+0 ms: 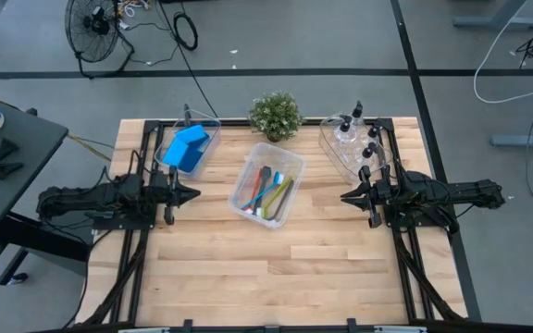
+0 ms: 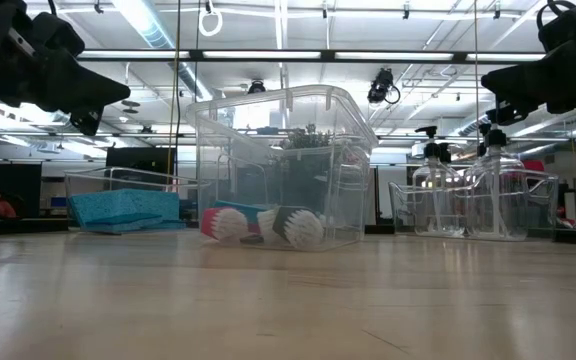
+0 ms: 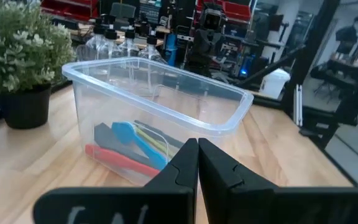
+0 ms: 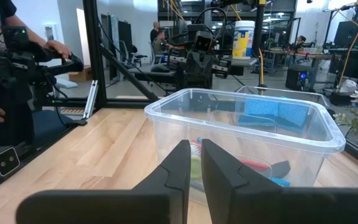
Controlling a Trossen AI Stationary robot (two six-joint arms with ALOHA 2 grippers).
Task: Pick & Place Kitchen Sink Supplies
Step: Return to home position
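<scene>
The left gripper (image 1: 190,194) and right gripper (image 1: 346,197) hang over the middle of the wooden table (image 1: 266,277), facing each other, fingers drawn together and holding nothing. Between them, the middle bin (image 1: 243,178) holds the brushes (image 1: 268,191). Farther back, blue sponges (image 1: 189,148) lie in the left bin (image 1: 213,124) and pump bottles (image 1: 354,139) stand in the right bin (image 1: 328,141), with the potted plant (image 1: 275,115) between those two bins.

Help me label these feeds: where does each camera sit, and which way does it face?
High: overhead, straight down; left arm, right arm flank brush bin.
Low: table height, looking across; arms in upper corners.
Left wrist: faces brush bin, plant; own jaws.
Right wrist: faces bin from opposite side; own jaws.
All four share that bin.
</scene>
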